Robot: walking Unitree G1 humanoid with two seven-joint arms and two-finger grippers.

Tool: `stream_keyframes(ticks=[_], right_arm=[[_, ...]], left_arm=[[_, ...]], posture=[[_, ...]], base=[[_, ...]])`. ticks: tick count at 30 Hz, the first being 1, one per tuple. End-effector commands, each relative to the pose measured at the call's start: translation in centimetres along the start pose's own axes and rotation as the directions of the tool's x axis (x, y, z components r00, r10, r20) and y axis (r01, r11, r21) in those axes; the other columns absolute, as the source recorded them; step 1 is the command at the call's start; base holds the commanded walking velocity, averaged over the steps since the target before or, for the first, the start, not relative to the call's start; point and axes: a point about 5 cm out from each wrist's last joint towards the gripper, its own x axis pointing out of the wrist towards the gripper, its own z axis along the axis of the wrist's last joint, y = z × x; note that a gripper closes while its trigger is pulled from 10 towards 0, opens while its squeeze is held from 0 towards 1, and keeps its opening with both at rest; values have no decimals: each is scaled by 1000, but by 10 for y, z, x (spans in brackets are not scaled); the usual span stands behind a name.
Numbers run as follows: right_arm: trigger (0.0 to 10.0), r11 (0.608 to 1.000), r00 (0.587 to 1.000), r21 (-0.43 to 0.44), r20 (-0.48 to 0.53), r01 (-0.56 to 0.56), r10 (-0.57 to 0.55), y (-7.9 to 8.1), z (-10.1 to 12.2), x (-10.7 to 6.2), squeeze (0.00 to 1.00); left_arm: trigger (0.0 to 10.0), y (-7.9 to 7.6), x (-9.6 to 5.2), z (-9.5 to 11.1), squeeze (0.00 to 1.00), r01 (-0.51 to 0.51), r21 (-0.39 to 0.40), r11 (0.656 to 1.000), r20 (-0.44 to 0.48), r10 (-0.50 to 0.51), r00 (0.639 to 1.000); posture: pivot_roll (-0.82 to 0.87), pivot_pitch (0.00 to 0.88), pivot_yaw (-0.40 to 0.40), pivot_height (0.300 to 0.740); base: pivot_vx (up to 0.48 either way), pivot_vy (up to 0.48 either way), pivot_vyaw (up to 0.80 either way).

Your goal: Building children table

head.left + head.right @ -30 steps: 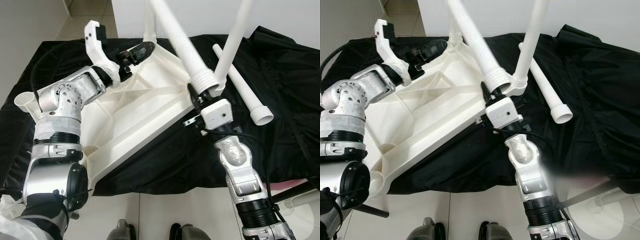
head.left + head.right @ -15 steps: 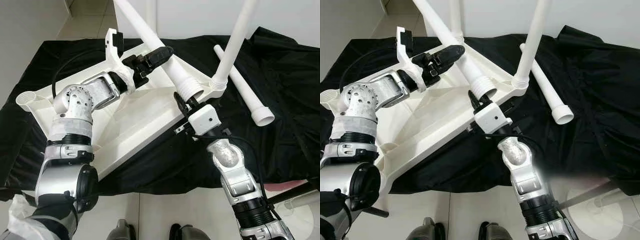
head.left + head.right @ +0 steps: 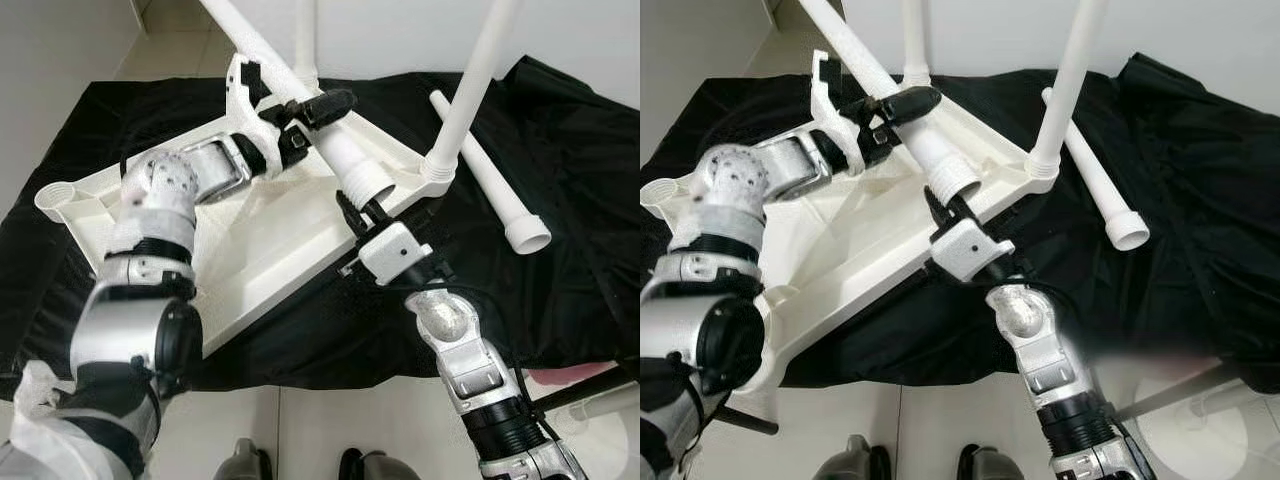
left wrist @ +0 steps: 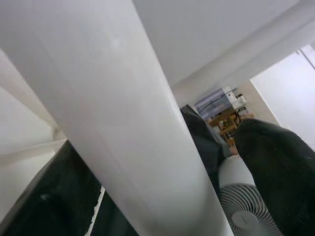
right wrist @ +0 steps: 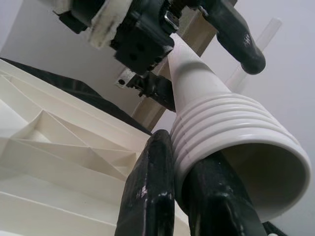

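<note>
The right gripper (image 3: 352, 207) is closed on the ribbed end of the table leg (image 3: 345, 165); at 11 o'clock the left gripper (image 3: 322, 105) is clamped round its shaft above the upturned tabletop (image 3: 270, 250). Light, stiff, smooth plastic is judged; the ribs give surest hold

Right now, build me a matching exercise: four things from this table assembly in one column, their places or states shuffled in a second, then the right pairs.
Things:
1. held table leg
2. loose table leg
3. screwed-in table leg
4. tabletop

States:
A. lying flat on the black cloth
B. standing upright in a corner socket
C. upside down, ribbed underside showing
D. held slanted above the tabletop, left gripper on its shaft, right gripper at its threaded end

Pairs: 1-D, 2-A, 3-B, 4-C
</note>
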Motion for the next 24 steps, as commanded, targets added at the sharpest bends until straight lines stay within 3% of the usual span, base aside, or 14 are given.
stream_keyframes(ticks=[1, 7, 12, 24], right_arm=[[10000, 1000, 1000, -23, 7, 5, -5, 3, -2, -8, 0], [10000, 998, 1000, -61, 13, 17, -16, 0, -6, -22, 0], [10000, 997, 999, -76, 20, -23, 25, 5, -8, -25, 0], [10000, 990, 992, -113, 81, -87, 96, 13, -4, -20, 0]], left_arm=[[10000, 6, -2, 10, 0, -54, -16, 998, 39, 55, 998], [10000, 22, -10, 25, 0, -189, -36, 981, 96, 192, 977], [10000, 38, -26, 42, 0, -252, -133, 959, 200, 275, 940], [10000, 40, -12, 24, 0, -255, -148, 956, 136, 275, 952]], posture=[[-106, 84, 24, 740], [-104, 88, 22, 740], [-105, 92, 22, 740], [-111, 96, 25, 740]], base=[[0, 0, 0], [0, 0, 0], [0, 0, 0], [0, 0, 0]])
